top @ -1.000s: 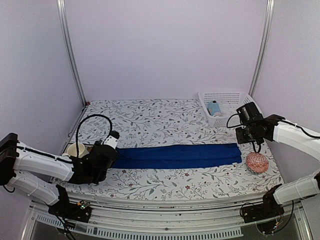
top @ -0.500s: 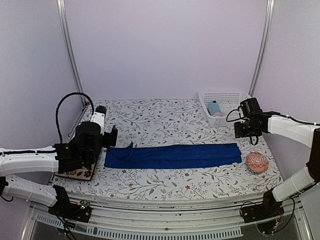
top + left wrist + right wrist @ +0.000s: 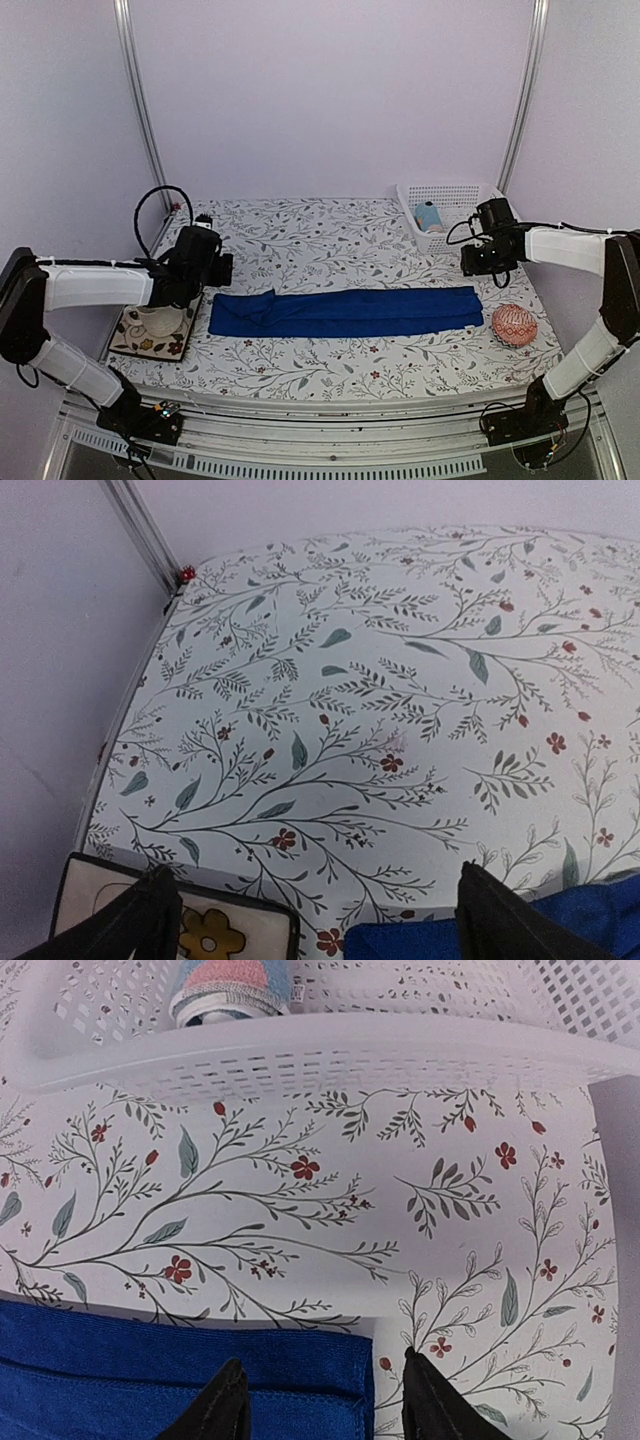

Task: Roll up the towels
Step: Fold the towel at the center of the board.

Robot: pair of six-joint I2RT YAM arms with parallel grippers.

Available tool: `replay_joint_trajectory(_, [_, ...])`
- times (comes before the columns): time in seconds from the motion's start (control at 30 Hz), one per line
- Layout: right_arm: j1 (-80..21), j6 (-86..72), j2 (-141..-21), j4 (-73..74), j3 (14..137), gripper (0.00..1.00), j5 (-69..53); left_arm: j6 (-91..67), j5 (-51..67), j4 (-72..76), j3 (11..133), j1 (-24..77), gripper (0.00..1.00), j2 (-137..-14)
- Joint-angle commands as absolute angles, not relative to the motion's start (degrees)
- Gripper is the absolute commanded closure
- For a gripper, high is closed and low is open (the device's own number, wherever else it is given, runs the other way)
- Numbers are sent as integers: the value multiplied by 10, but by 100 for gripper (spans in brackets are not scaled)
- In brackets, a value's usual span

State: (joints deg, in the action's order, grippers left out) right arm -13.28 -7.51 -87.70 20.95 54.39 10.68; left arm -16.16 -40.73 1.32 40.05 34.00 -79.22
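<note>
Royal-blue towel (image 3: 345, 311) lies flat and unrolled; left end rumpled.

Your surroundings, itemised: plain pale-lilac walls (image 3: 330, 100) on three sides; two aluminium posts (image 3: 138, 100) in the rear corners; one table (image 3: 300, 240) under white floral-print covering; soft, even light.

left arm (image 3: 95, 285): white tubular shells, black joint housings | black cable (image 3: 163, 187): thin, looped above the left wrist | right arm (image 3: 562, 244): matching white shells, black wrist block, thin black wiring | black base clamps (image 3: 140, 420): trailing thin wires | left fingers (image 3: 148, 922): matte black, tapered | right fingers (image 3: 226, 1406): matte black, tapered
</note>
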Motion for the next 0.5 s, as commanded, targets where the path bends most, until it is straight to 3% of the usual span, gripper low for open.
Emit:
replay_joint_trajectory(0.0, [-111, -75, -911, 178, 557, 47, 83, -214, -321, -14, 429, 310, 5, -867])
replay_joint_trajectory(0.23, [-94, -82, -974, 163, 598, 45, 74, -230, -259, 4, 446, 305, 13, -913])
replay_joint_trajectory(0.47, [-75, -80, -1080, 188, 736, 45, 70, -230, -259, 10, 447, 305, 15, -912])
